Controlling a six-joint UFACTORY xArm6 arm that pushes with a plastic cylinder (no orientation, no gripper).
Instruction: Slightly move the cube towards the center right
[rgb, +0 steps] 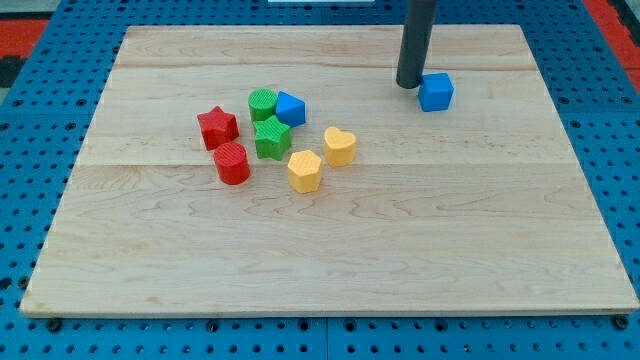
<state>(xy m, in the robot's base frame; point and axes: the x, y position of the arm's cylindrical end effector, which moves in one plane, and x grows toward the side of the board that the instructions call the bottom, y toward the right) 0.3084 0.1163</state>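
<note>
A blue cube (436, 92) sits on the wooden board (330, 250) at the view's upper right. My tip (409, 84) stands just to the cube's left, touching or almost touching its left side. The dark rod rises from there out of the view's top.
A cluster lies left of centre: a red star (217, 127), a red cylinder-like block (232, 163), a green cylinder (263, 104), a green star (271, 137), a second blue block (291, 107), a yellow hexagon (304, 171) and a yellow heart (339, 146).
</note>
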